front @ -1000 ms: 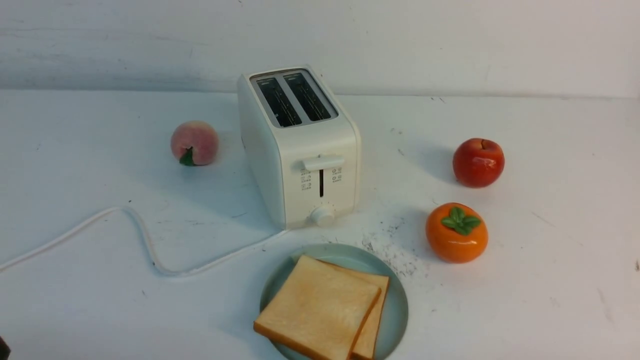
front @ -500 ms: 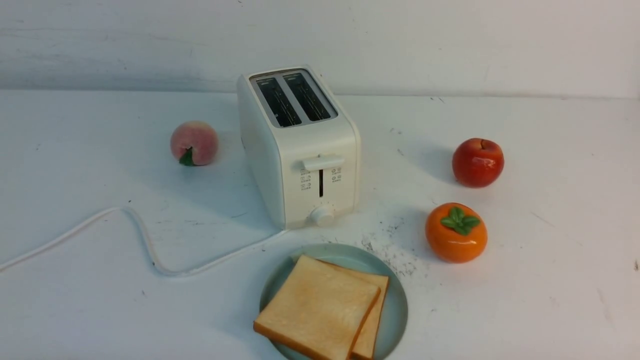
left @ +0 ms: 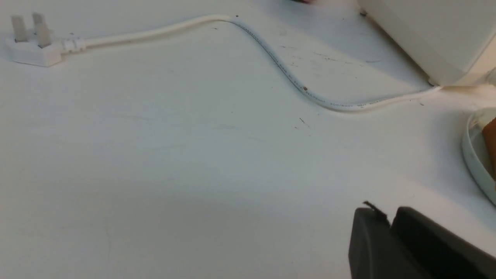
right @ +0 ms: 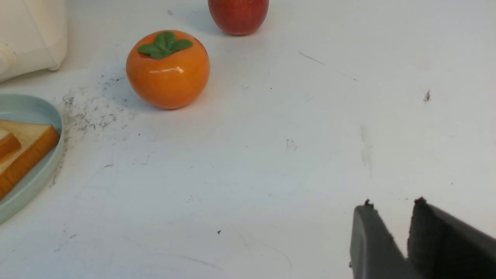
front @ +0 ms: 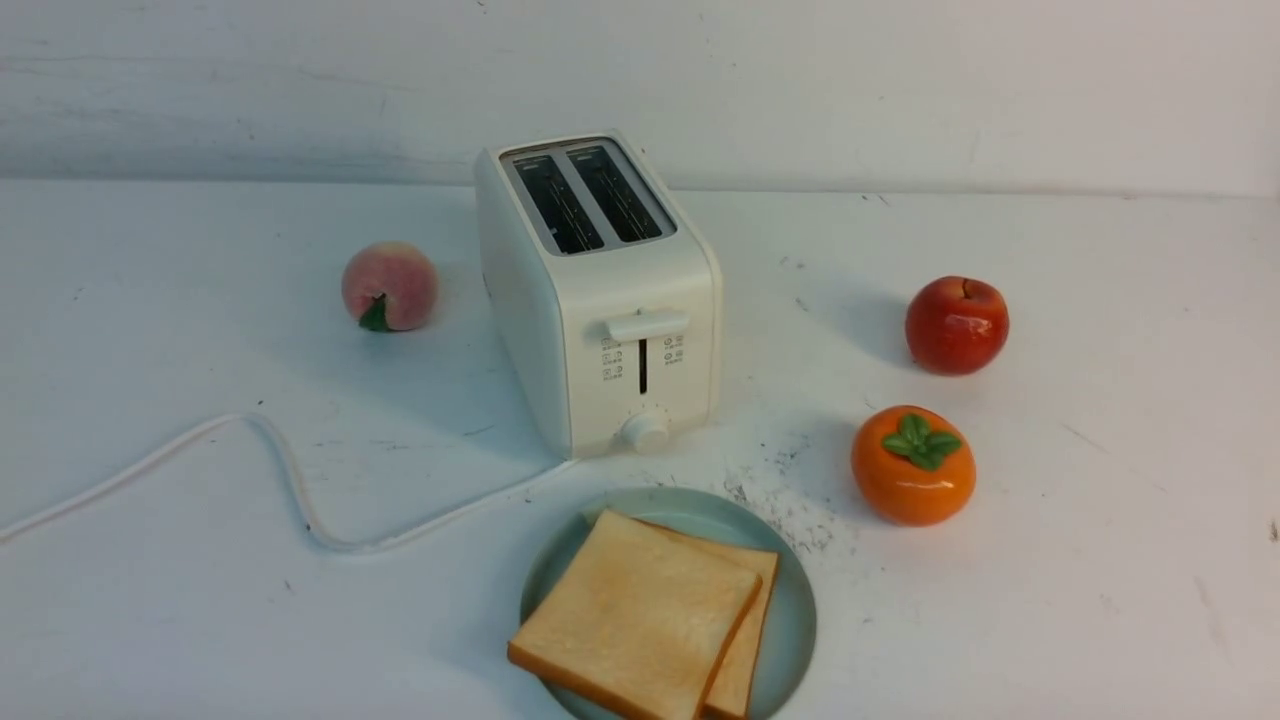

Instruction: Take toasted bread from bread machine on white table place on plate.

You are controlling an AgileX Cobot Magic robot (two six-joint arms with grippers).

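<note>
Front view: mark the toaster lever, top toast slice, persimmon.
toaster lever [front: 647, 324], front view, middle of the white bar.
top toast slice [front: 635, 612], front view, centre of its face.
persimmon [front: 912, 485], front view, orange body below the leaves.

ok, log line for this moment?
stage: done | two square golden toast slices: stacked on round pale blue-green plate | white two-slot toaster: slots empty | left end effector, right end effector: empty

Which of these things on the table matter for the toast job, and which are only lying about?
Job: toasted bread, two slices on the plate; bread machine, slots empty; white table.
Lying about: peach, red apple, orange persimmon.
</note>
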